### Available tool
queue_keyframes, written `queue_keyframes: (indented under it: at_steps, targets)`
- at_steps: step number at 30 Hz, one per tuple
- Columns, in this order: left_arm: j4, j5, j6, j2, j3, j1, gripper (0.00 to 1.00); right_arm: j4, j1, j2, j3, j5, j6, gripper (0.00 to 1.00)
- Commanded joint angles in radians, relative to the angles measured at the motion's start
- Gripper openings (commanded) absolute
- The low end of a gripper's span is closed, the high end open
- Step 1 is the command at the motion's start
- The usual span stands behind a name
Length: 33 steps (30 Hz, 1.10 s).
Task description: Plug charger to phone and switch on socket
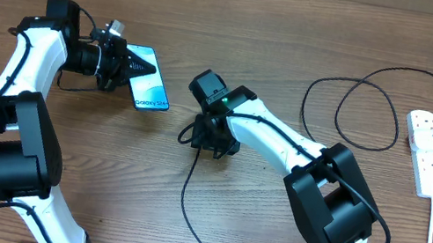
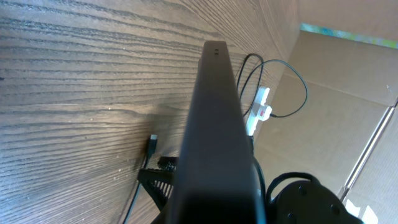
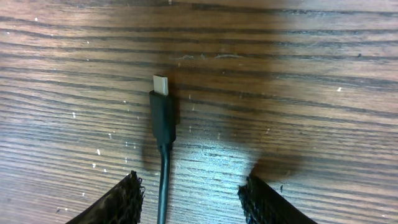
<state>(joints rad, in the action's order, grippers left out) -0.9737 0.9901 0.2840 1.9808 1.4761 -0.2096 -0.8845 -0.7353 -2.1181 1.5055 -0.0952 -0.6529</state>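
- Even, bright overhead light falls on the table (image 1: 243,19); shadows are soft and short.
- Left wrist view: the phone (image 2: 214,137) looms dark and blurred against the lens.
- Right wrist view: pale glare on the table beside the sharply focused charger (image 3: 163,118).

My left wrist view gives only a blurred dark edge of the phone (image 2: 214,124), screen hidden. Overhead, the socket (image 1: 427,152) is too small to tell on from off.
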Motion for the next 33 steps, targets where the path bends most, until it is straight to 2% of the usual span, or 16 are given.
queue_keyframes:
  at_steps: [1, 7, 11, 13, 16, 20, 28, 33]
  targets:
    - [-0.008, 0.031, -0.023, -0.016, 0.013, 0.000, 0.04, -0.014, -0.008, -0.038, 0.009, 0.068, -0.013, 0.52]
    - [-0.018, 0.031, -0.027, -0.016, 0.013, 0.000, 0.04, -0.187, 0.064, -0.038, 0.028, 0.119, 0.060, 0.54]
    - [-0.018, 0.031, -0.034, -0.016, 0.013, 0.000, 0.04, -0.339, 0.154, -0.038, 0.033, 0.290, 0.058, 0.57]
    - [-0.017, 0.031, -0.034, -0.016, 0.013, 0.000, 0.04, -0.381, 0.220, -0.038, 0.033, 0.312, 0.059, 0.58]
    - [-0.017, 0.030, -0.038, -0.016, 0.013, 0.000, 0.04, -0.389, 0.312, -0.038, 0.033, 0.194, 0.059, 0.64]
    - [-0.017, 0.030, -0.038, -0.016, 0.013, 0.000, 0.04, -0.388, 0.356, -0.038, 0.032, 0.042, 0.050, 0.69]
    - [-0.016, 0.022, -0.046, -0.016, 0.013, 0.000, 0.04, -0.359, 0.339, -0.038, -0.047, 0.020, -0.058, 0.60]
    - [-0.009, 0.023, -0.045, -0.016, 0.013, 0.000, 0.04, -0.315, 0.303, -0.038, -0.079, -0.013, -0.082, 0.49]
